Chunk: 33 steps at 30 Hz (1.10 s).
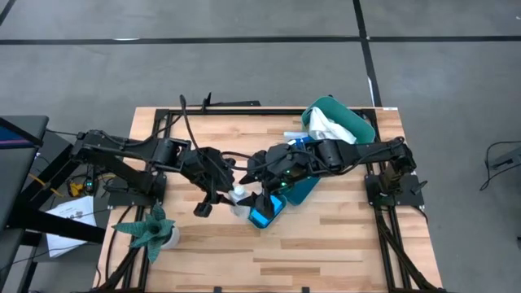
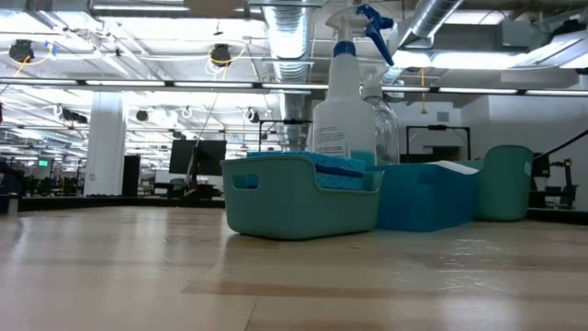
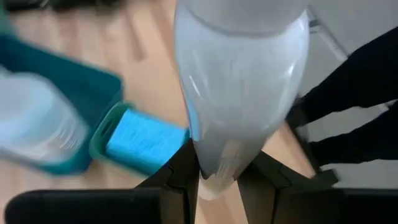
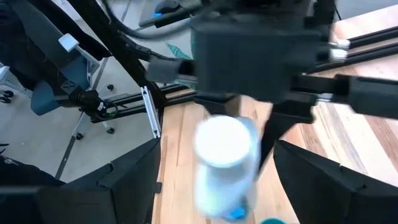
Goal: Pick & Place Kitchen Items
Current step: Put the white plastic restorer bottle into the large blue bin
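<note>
Free room and obstructions on the wooden table (image 1: 326,252).

The two arms are meeting over the table's middle, where the left gripper (image 1: 232,194) is clamping a white bottle (image 3: 239,93) and the wide-spread right gripper (image 1: 259,189) is standing just beside it, so passage between them is closing off. A small teal basket (image 1: 267,213) holding blue sponges (image 3: 144,138) is sitting directly below. Teal bins (image 1: 346,122) and a spray bottle (image 2: 342,101) are crowding the right rear. A green plant (image 1: 151,232) is occupying the left front corner. The front centre and right front are lying open.
</note>
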### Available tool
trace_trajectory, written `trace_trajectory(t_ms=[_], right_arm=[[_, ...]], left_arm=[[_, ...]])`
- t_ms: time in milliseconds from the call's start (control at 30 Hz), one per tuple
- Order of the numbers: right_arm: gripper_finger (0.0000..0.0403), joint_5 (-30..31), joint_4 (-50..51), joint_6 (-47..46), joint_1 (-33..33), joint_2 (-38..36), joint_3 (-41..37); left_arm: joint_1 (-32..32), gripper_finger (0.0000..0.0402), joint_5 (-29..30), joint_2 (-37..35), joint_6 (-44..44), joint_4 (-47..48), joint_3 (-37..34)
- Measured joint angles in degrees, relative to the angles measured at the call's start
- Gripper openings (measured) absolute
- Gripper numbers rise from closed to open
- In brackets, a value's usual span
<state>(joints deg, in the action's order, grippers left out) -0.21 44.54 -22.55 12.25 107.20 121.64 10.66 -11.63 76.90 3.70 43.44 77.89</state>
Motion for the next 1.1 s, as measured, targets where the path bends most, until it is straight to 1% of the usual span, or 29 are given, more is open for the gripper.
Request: trace_trajectory(t_ms=[67, 200, 533, 667, 900, 1000, 1100], right_arm=[[0.0301, 0.00, 0.04, 0.00, 0.03, 0.00, 0.00], [0.0301, 0.20, -0.14, 0.00, 0.07, -0.02, 0.00], [0.0301, 0.29, -0.47, -0.02, 0.04, -0.02, -0.03], [0.0301, 1.56, -0.45, -0.05, 0.07, -0.02, -0.04], [0.0301, 1.81, -1.76, -0.17, 0.14, -0.02, -0.04], [0.0290, 1.99, -2.18, -0.14, 0.17, -0.02, -0.04], [0.0262, 1.90, -2.47, 0.02, 0.15, -0.02, -0.04]], left_arm=[[0.50, 0.0080, -1.51, 0.00, -0.06, -2.29, 0.00], [1.01, 0.0080, -1.88, 0.00, -1.05, -5.40, 0.00], [1.18, 0.0080, -1.82, 0.09, -2.46, -5.41, 0.00], [1.18, 0.0080, -1.80, 0.11, -2.47, -5.42, 0.00], [1.85, 0.0080, -1.75, 0.12, -2.53, -5.39, 0.00], [1.85, 0.0080, -1.75, 0.15, -2.55, -5.29, 0.00], [1.81, 0.0080, -1.67, 0.15, -2.57, -5.33, 0.00]])
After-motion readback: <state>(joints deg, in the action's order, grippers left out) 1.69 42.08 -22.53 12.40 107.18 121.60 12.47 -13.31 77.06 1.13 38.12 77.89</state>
